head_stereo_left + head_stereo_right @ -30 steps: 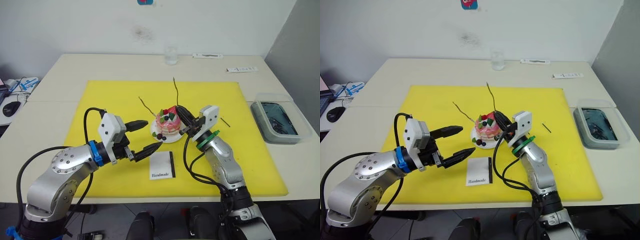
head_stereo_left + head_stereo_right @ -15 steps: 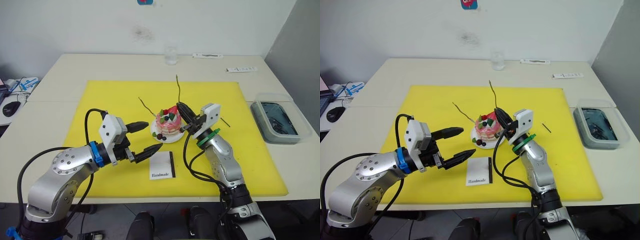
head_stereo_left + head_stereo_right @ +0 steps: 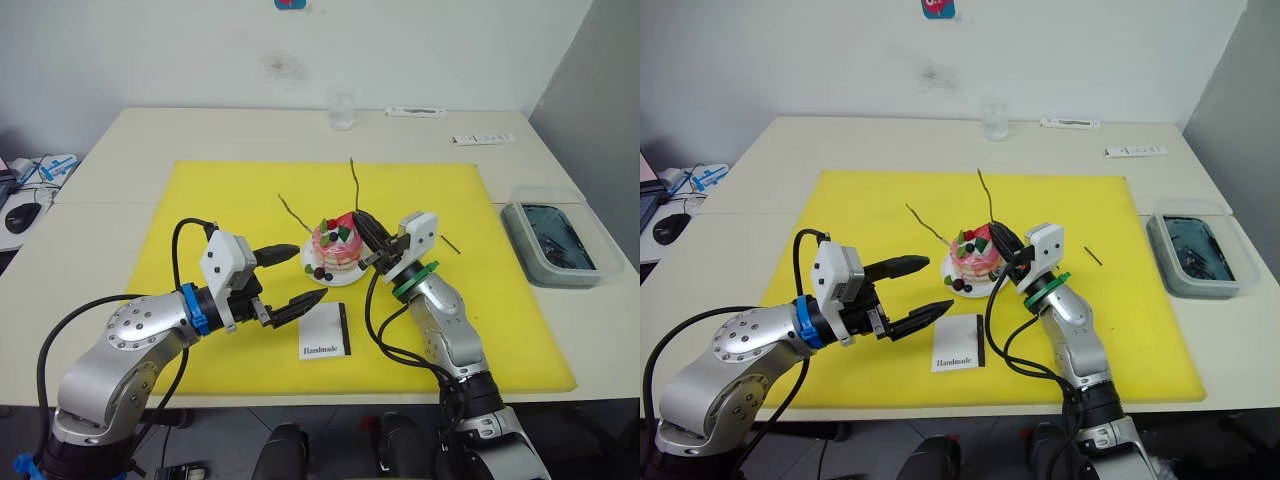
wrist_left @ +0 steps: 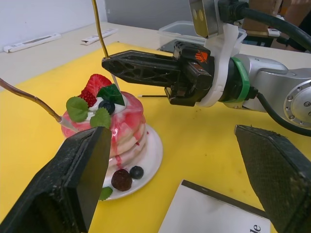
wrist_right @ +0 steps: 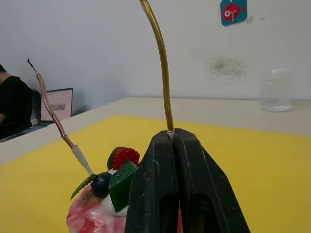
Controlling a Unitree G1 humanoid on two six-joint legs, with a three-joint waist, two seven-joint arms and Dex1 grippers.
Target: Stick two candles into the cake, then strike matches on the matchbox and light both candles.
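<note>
Left eye view: the cake [image 3: 336, 248] on its small white plate sits near the middle of the yellow mat [image 3: 200, 215] that covers much of the tabletop [image 3: 120, 150]. One candle [image 3: 293, 211] is stuck in the cake's left side and leans toward the mat's far left. The right gripper [image 3: 366, 226] is clenched on the second candle [image 3: 355, 187], holding it nearly upright right at the cake's right side, its fingers crowding the topping. The left gripper [image 3: 295, 276] hangs with fingers spread wide, just left of the plate and apart from it. The matchbox [image 3: 327, 329] lies flat near the mat's front edge, just below the plate. One match [image 3: 450, 243] lies on the mat behind the right gripper. A clear glass [image 3: 343, 110] stands near the tabletop's far edge; an open plastic container [image 3: 553, 238] sits by the right edge.
</note>
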